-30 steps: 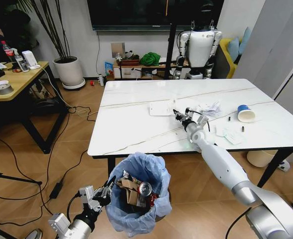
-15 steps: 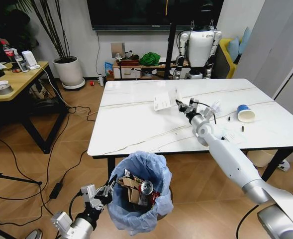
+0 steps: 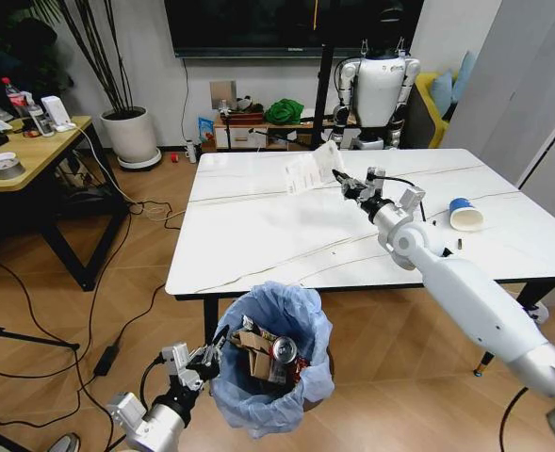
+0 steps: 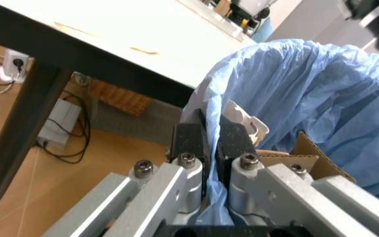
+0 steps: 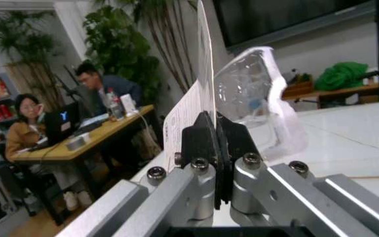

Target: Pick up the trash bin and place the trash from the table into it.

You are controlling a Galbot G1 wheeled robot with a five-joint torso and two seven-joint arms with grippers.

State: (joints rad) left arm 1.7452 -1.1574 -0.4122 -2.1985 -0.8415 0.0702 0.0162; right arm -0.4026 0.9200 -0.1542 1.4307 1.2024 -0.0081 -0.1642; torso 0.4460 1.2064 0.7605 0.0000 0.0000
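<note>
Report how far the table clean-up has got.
Done: the trash bin is on the floor, its blue liner clamped in the left claw, with cardboard and a red can inside. In hand: the right claw holds a white printed sheet above the table. Left: the paper cup and small scraps near it.

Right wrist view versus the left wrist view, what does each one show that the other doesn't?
Right wrist only: the right gripper shut on a white printed sheet with clear plastic packaging beside it, and a tan desk behind. Left wrist only: the left gripper shut on the trash bin liner's rim, with brown cardboard inside. Both share the table, its white top.
</note>
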